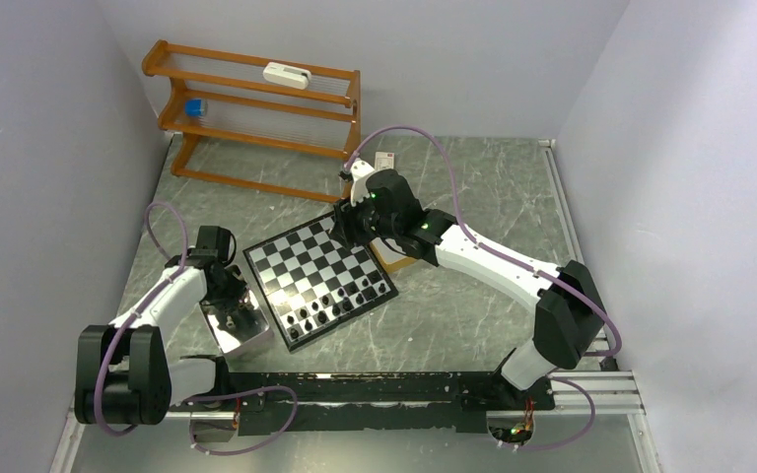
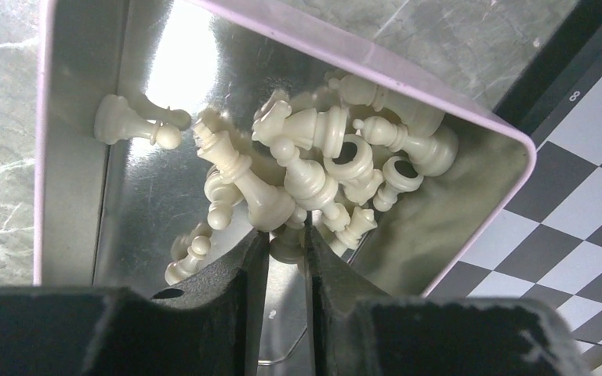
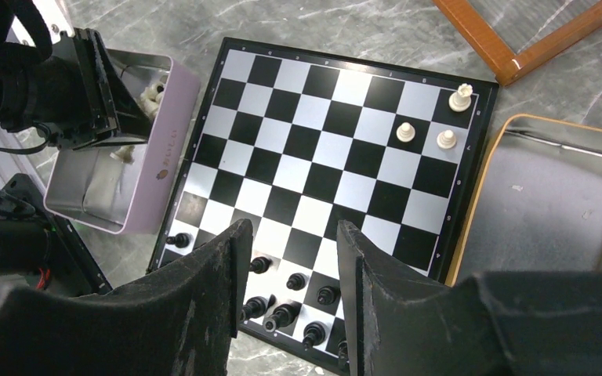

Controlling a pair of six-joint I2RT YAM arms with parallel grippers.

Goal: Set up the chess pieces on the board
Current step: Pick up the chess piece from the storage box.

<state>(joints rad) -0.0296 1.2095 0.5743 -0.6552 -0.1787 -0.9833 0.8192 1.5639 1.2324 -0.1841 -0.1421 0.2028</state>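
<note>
From above, the board [image 1: 301, 261] lies turned at an angle in the middle of the worktop [image 1: 473, 305]. The black pieces [image 1: 340, 304] stand in the rows along its near edge. The left pincer [image 1: 235, 304] dips into a pink-rimmed tin [image 1: 256, 340] that sits just beside the board's left side. The right pincer [image 1: 343, 225] hangs over the board's far corner, with an orange-rimmed tray [image 1: 394, 261] partly hidden beneath its arm. A wooden rack [image 1: 256, 108] stands at the back.

In the left wrist view, the white pieces [image 2: 306, 172] lie heaped on their sides against the tin's far wall, and a couple lie apart at the left. The left pincer [image 2: 286, 258] is low inside the tin with only a narrow gap between its jaws. Its tips are right at the near edge of the heap. A cream piece sits at the mouth of the gap, perhaps touching both fingers, but I cannot tell whether it is pinched.

In the right wrist view, the right pincer [image 3: 290, 258] hovers above the board [image 3: 321, 157] with its jaws roughly half apart and nothing between them. The black pieces [image 3: 282, 301] are not directly below its tips. Three white pieces [image 3: 405, 131] stand in the far right corner, well apart from the pincer.
</note>
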